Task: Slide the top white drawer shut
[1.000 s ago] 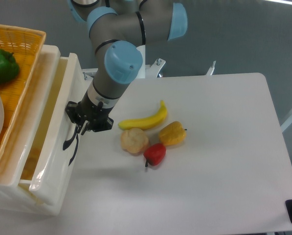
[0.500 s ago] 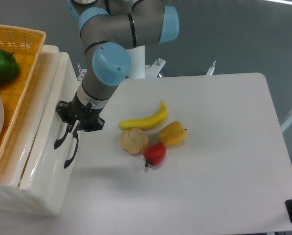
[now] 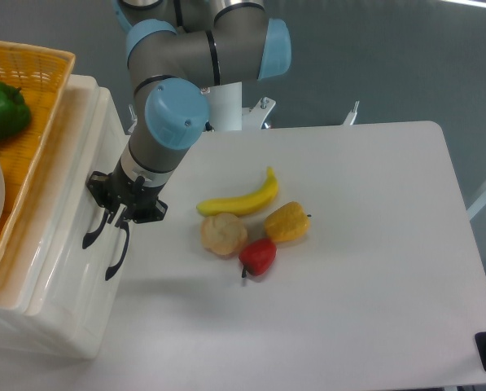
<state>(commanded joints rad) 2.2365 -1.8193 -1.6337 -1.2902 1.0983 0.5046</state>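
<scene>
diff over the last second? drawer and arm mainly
The top white drawer slid left into its cabinet; the wide opening showing its cream inside a second ago is now closed up. The pincer travelled left with it, staying against the drawer front by the black handle. Whether it grips the handle is unclear. The banana, the other fruit and the orange basket did not move.
</scene>
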